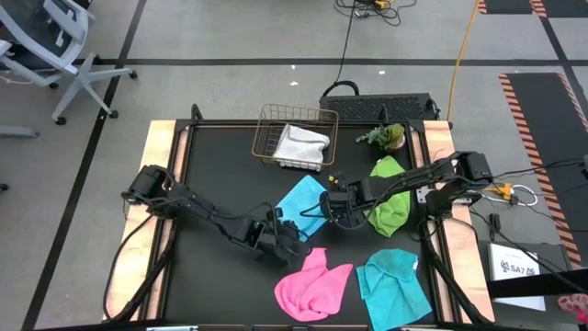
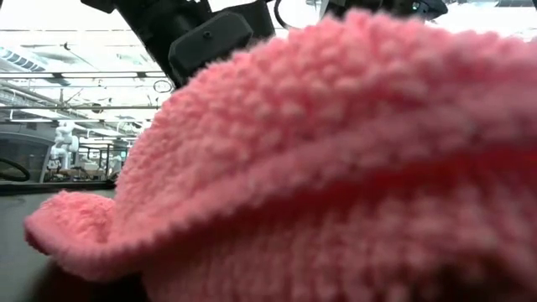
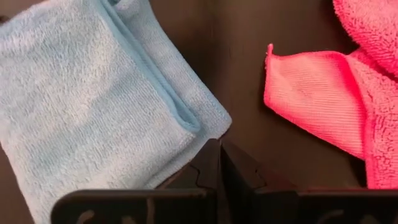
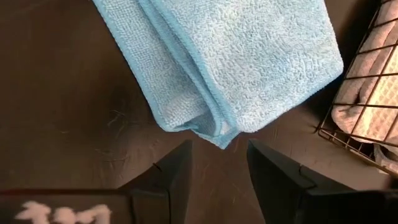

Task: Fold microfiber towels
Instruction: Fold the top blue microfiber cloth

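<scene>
A cyan-blue towel (image 1: 301,199), folded over, lies flat on the black table top mid-table. My left gripper (image 3: 219,149) is shut at the towel's near corner (image 3: 221,121). My right gripper (image 4: 219,155) is open at the towel's opposite, right-hand corner (image 4: 221,138), one finger on each side and clear of it. A crumpled pink towel (image 1: 312,283) lies near the front edge and fills the low view (image 2: 336,168). A second cyan towel (image 1: 395,285) and a lime green towel (image 1: 388,204) lie to the right. A white-grey towel (image 1: 303,144) lies in the copper wire basket (image 1: 276,124). My left gripper's shut fingertips (image 3: 208,152) slant down from the near left and stand right at the edge of the folded cyan towel's corner. I cannot tell whether they touch it. The towel lies flat on the table.
A small green plant (image 1: 386,138) stands at the back right beside the basket. The basket's wire wall (image 4: 367,74) is close to my right gripper. Bare table top (image 1: 220,165) lies on the left half.
</scene>
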Robot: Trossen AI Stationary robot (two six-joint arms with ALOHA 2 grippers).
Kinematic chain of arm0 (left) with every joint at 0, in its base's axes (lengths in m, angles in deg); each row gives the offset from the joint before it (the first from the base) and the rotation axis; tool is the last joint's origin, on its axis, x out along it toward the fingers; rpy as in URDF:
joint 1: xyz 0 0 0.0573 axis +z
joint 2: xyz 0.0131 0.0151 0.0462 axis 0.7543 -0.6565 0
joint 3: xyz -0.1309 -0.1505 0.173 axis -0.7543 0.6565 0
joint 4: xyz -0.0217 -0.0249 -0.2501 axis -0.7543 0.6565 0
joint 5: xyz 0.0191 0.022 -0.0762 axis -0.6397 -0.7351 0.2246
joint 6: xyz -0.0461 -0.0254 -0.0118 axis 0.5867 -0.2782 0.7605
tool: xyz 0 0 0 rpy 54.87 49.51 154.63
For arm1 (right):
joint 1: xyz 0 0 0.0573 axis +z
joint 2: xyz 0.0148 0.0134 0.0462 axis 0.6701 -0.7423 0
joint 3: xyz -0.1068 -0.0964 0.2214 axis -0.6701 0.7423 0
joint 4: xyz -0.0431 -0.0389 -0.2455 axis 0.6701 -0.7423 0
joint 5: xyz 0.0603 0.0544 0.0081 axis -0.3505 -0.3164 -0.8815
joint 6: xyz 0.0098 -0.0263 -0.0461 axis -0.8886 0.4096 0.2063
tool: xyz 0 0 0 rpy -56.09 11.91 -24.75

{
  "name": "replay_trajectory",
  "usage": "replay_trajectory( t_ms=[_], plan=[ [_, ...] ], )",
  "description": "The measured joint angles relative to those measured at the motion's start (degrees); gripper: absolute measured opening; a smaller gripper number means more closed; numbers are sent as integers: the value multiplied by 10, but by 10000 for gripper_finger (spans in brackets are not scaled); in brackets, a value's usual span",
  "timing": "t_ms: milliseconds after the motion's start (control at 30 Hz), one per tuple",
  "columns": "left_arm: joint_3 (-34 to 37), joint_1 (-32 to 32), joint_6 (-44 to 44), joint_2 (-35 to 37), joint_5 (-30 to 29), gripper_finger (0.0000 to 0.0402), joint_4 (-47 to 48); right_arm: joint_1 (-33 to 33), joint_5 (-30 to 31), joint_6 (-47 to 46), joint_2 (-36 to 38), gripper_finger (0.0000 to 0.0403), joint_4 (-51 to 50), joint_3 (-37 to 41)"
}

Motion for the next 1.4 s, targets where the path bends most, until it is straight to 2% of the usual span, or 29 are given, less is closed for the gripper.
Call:
replay_trajectory(
  t_ms=[267, 433, 633, 800, 933, 1167, 1400],
  plan=[
    [0, 23, -2, 0, 27, 15, -1, 0, 0, -12, 1, 144, 0, 0],
    [0, 42, -9, 0, 67, 19, 1, 0, 0, -10, 1, 144, 0, 0],
    [0, 42, -129, 0, 46, 69, 1, 0, 0, -3, 1, 144, -1, 0],
    [0, 42, -158, 0, 40, 128, 1, 0, 0, -2, 1, 144, -3, 0],
    [0, 42, -182, -1, 40, 158, 0, -1, 0, -2, 1, 144, -3, 0],
    [0, 37, -223, -23, 65, 168, 3, -15, 0, -7, 1, 144, -3, 0],
    [0, 38, -223, -24, 15, 168, -12, -19, -1, -13, 1, 144, -5, 0]
  ],
)
